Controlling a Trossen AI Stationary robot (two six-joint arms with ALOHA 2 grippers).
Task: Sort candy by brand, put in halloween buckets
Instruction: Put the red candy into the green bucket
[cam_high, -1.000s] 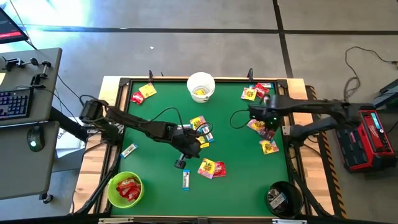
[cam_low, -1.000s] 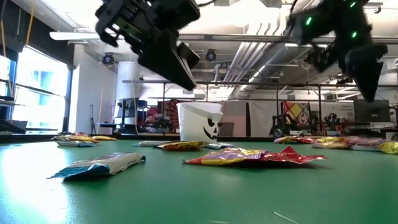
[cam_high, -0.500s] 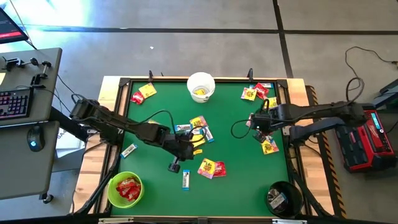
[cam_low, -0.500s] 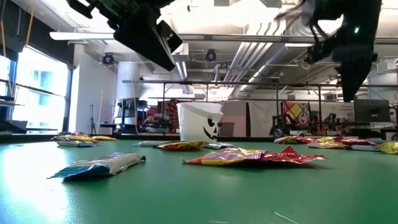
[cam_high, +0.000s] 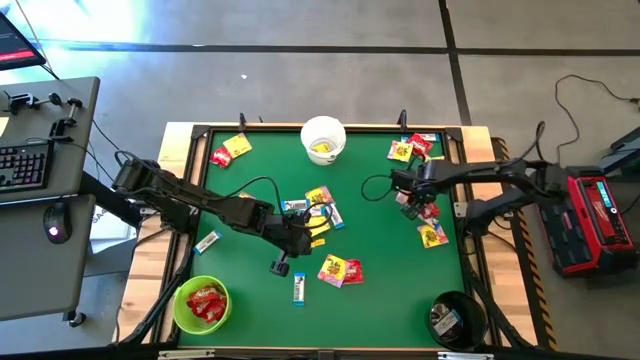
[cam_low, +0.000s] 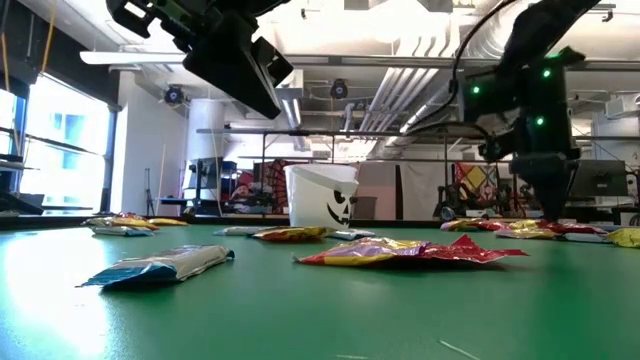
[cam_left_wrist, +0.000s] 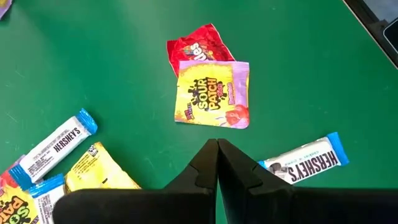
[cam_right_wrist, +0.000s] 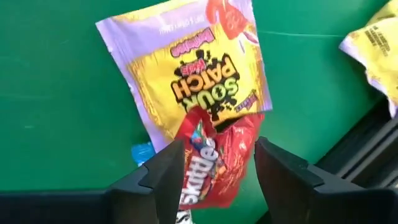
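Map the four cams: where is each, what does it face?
High: overhead, straight down; both arms, white bucket.
Low: table height, level across; arms drop in, same white bucket.
Left wrist: over green mat, shut left gripper near Sour Patch packet.
Right wrist: open right gripper over Skittles packet.

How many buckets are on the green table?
3: a white bucket at the far edge in the middle, a green bucket at the near left corner, and a black bucket at the near right corner.

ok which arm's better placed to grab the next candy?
Right. Its gripper is open with a red Skittles packet between the fingers, low by the table's right edge. The left gripper is shut, well above the candy.
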